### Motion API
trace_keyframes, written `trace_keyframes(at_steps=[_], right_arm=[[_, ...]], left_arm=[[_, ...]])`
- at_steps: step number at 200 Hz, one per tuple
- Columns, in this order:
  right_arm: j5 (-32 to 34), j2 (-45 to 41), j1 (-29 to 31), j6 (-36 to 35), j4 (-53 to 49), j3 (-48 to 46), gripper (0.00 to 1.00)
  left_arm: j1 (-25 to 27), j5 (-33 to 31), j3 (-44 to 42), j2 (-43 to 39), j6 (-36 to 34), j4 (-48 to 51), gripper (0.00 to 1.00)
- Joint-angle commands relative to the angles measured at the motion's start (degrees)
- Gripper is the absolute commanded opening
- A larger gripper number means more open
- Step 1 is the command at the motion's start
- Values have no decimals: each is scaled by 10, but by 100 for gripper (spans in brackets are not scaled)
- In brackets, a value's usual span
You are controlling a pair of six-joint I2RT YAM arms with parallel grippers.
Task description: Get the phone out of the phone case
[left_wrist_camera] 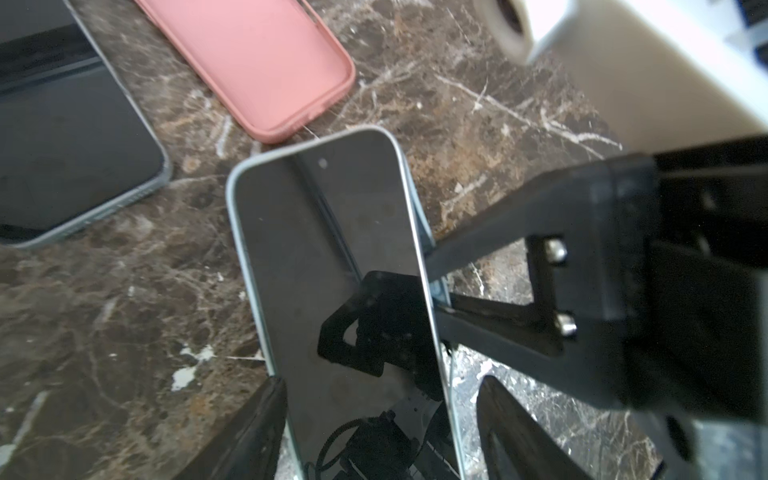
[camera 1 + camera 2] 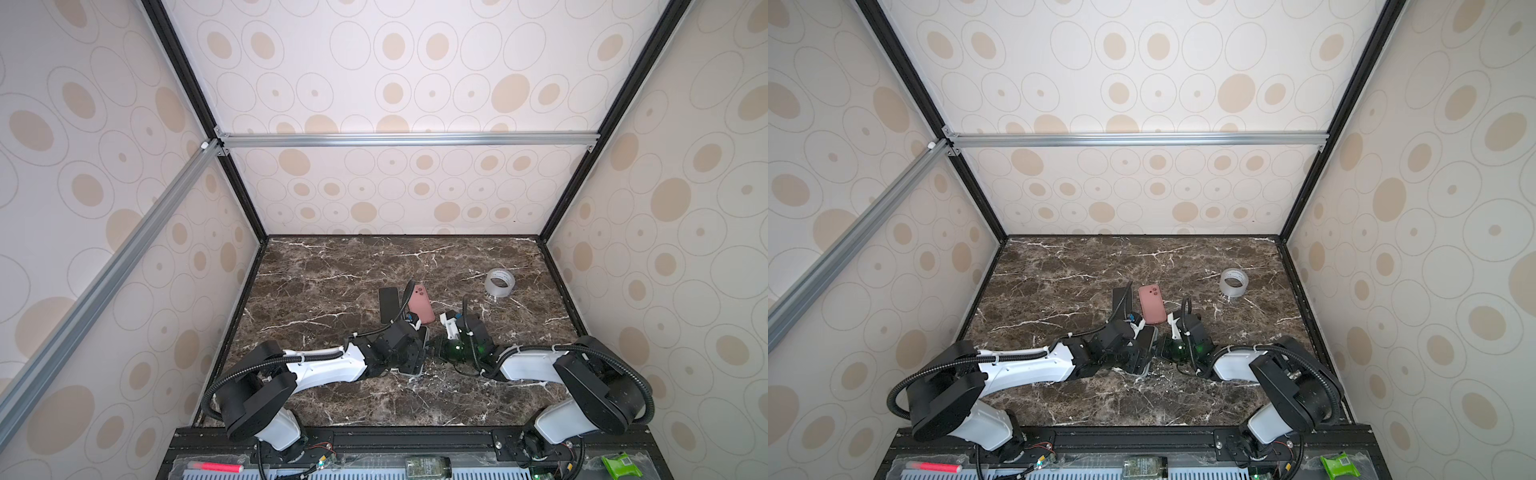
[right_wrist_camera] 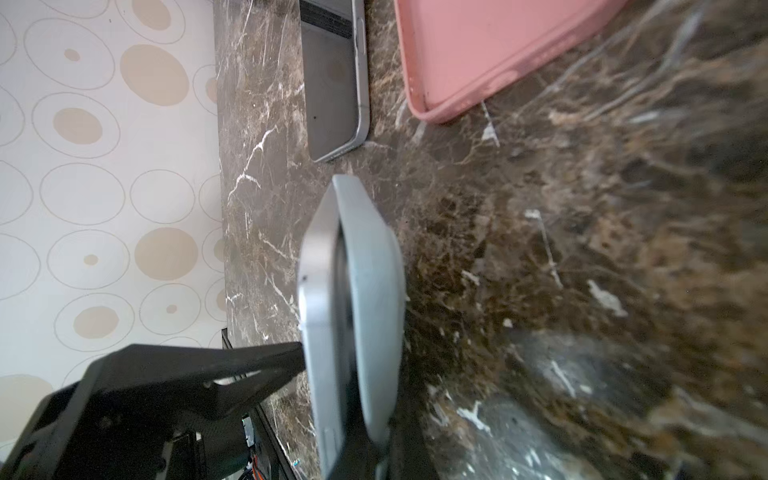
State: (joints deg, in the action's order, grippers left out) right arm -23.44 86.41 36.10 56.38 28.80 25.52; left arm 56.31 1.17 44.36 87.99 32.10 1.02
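My right pincer (image 1: 435, 284) is pressed together on one long edge of the phone (image 1: 332, 249). The left wrist camera shows this best: the two black fingertips (image 1: 457, 249) meet there, with a sliver of the blue-grey phone case (image 3: 374, 311) caught between them. The right wrist camera sees the same spot edge-on and shows a dark gap between the case back and the phone body, so the case stands partly away from the phone.

My left pincer (image 1: 382, 386) is spread, astride the near end of the phone. One finger (image 1: 257, 432) lies against a long edge. The other finger (image 1: 523, 436) stands clear of the opposite edge, with bare marble between, so this pincer pinches nothing. The dark screen faces this wrist camera and mirrors the pincer.

In both top views my two wrists crowd over the phone at the front middle of the marble table (image 2: 332, 270). Only slivers of its pale edge show under the left wrist, and the fingertips cannot be made out.

Just beyond lies a pink case (image 2: 420, 307); the wrist views show its raised rim turned up and nothing in it. A second phone (image 2: 389, 305), dark screen up, lies beside it on the left, apart from it. A tape roll (image 2: 499, 283) stands well off toward the right rear.
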Motion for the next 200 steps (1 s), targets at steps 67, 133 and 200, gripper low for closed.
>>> trace_keyframes(at_steps=[67, 133, 200], right_arm=[[12, -26, 5, -10, -9, 21, 0], [10, -27, 6, -19, -34, 24, 0], [8, -25, 8, -19, -37, 27, 0]], left_arm=[[9, -94, 38, 18, -19, 77, 67], [9, -149, 54, 10, -36, 115, 55], [9, -164, 67, 24, -47, 129, 45]])
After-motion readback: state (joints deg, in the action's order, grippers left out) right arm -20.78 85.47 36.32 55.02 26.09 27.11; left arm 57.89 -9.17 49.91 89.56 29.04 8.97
